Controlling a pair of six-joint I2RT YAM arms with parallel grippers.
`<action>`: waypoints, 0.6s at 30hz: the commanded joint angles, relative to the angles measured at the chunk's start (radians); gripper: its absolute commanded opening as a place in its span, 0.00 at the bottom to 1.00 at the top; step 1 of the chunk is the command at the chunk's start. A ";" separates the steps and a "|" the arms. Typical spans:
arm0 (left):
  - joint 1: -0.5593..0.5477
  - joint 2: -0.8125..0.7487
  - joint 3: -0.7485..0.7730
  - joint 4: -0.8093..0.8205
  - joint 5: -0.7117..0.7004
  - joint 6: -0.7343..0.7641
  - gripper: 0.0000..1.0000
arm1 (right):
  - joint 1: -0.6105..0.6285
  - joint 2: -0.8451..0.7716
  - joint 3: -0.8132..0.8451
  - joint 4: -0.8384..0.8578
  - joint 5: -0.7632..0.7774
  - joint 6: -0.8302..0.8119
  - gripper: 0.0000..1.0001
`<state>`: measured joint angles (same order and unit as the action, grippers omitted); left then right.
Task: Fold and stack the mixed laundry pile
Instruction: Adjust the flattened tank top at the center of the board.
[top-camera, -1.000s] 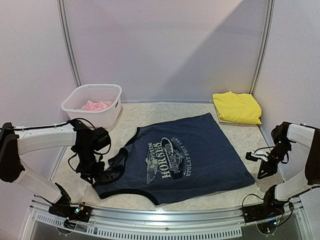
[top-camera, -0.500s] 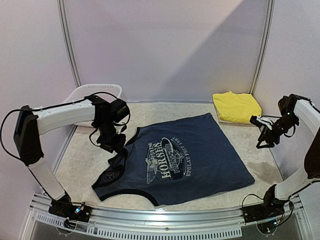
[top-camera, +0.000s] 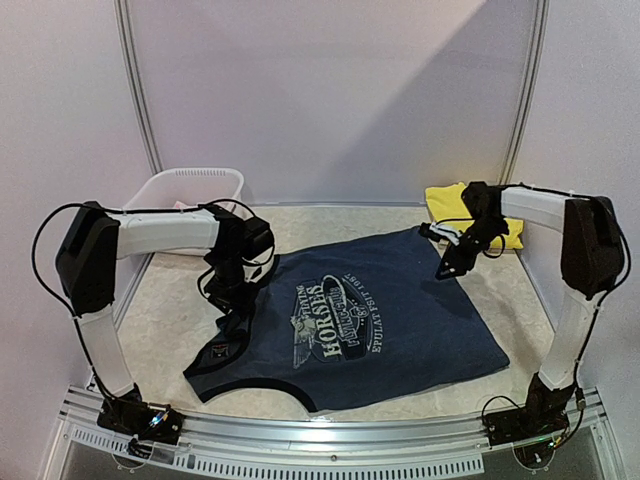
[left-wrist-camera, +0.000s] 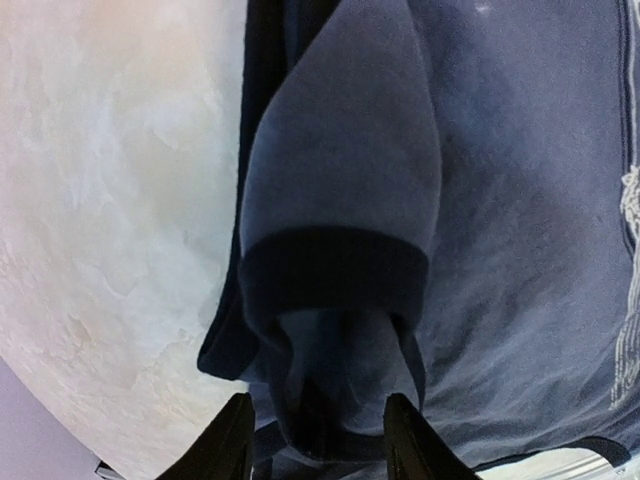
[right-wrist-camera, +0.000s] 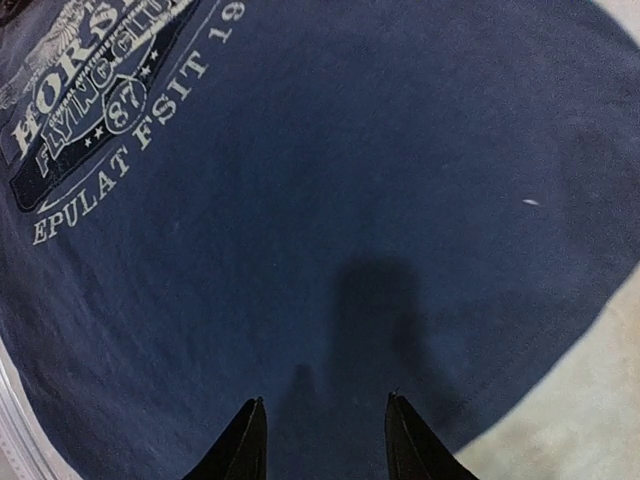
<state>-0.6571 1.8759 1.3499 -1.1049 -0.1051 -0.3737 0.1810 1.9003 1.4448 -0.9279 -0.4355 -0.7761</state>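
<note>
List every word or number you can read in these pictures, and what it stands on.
"HORS", cut off by the frame: navy tank top
"87": same top's print
"EPULAT FSIT 19": same top's print
Banner lettering around the 87: "FLYING CLUB".

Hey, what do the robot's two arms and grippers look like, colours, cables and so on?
Both arms match: the left arm and right arm have white tubular links with black boxy joint housings and thin black cables looping alongside. The left gripper and right gripper each have two plain black tapered fingers. No markings are legible.
</note>
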 joint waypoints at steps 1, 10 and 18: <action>0.007 0.034 -0.005 0.065 -0.031 0.031 0.43 | 0.021 0.044 -0.032 0.027 0.031 0.068 0.40; 0.038 0.092 -0.008 0.092 0.015 0.054 0.00 | 0.022 -0.072 -0.169 0.063 0.052 0.073 0.40; 0.045 0.048 0.049 0.002 -0.148 0.116 0.00 | 0.022 -0.142 -0.230 0.087 0.043 0.091 0.40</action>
<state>-0.6262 1.9526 1.3445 -1.0420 -0.1291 -0.3096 0.2066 1.7996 1.2411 -0.8719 -0.3950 -0.7036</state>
